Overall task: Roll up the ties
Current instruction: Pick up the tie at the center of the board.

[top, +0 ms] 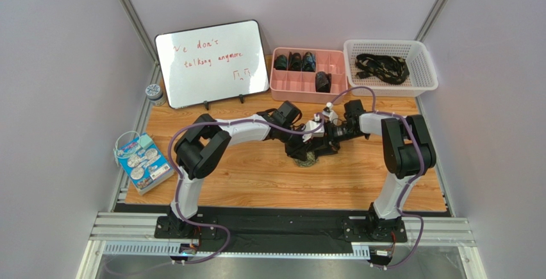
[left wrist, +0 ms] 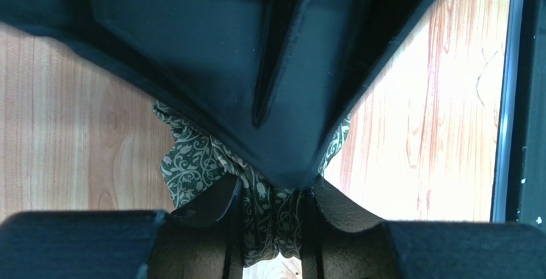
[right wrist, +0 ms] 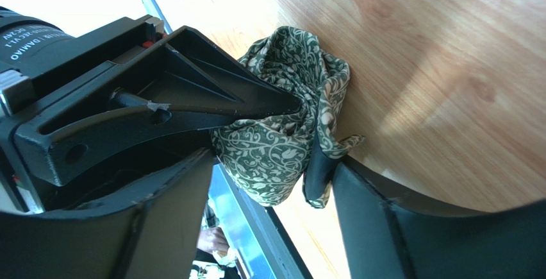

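Left gripper (left wrist: 269, 210) pinches the olive-green necktie (right wrist: 288, 67), which is bunched into a loose roll at the middle of the wooden table (top: 256, 176). Right gripper (right wrist: 275, 163) straddles that roll with its jaws wide; whether it grips, I cannot tell. Four rolled ties (top: 301, 62) seem to sit in the pink tray (top: 285, 92) at the far edge. Black ties (top: 382, 67) lie unrolled in the white basket (top: 392, 90), so several are likely left to do.
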Motion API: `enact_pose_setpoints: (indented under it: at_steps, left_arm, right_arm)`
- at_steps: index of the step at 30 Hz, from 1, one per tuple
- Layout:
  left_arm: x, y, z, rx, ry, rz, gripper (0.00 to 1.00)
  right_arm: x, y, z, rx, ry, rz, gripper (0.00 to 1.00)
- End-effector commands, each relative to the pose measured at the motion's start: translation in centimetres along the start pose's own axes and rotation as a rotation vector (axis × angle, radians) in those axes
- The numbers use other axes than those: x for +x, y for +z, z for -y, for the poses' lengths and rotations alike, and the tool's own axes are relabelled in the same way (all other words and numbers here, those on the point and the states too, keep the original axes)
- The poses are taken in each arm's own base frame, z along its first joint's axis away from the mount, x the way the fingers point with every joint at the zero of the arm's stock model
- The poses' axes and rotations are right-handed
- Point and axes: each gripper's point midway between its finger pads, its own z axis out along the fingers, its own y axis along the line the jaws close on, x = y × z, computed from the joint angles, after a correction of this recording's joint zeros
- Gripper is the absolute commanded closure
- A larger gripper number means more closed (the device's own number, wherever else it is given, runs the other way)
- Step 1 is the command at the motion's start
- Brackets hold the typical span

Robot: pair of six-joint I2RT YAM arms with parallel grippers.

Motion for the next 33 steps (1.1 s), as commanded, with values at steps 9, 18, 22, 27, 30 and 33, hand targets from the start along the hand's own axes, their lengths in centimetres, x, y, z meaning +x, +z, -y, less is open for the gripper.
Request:
enact_pose_setpoints:
  at_steps: [9, 18, 22, 27, 30, 33]
  left_arm:
    - [7.4, 0.9, 0.5, -0.031, -0.184, -0.214, 0.91]
    - [2.1, -3.8, -0.1, -0.148, -0.155, -0.024, 0.01]
    - [-1.4, -7.8, 0.7, -0.184, -0.135, 0.079, 0.01]
    - [-2.6, -12.3, 2.5, -0.229, -0.128, 0.097, 0.01]
    - [-2.0, -14.2, 2.6, -0.269, -0.161, 0.091, 0.01]
    - [-1.7, -15.6, 2.7, -0.294, -0.19, 0.098, 0.0]
  right_arm:
    - [0.7, 0.8, -0.1, 0.02, -0.03, -0.045, 1.0]
    - [-1.2, -1.0, -1.4, 0.079, -0.02, 0.031, 1.0]
    - [-2.5, -2.2, -2.7, 0.117, -0.041, 0.082, 1.0]
    - [-6.2, -6.0, -5.0, 0.231, -0.103, 0.182, 1.0]
    - [-10.2, -10.0, -6.1, 0.359, -0.201, 0.314, 1.0]
    - [-13.9, -13.5, -6.2, 0.486, -0.268, 0.426, 1.0]
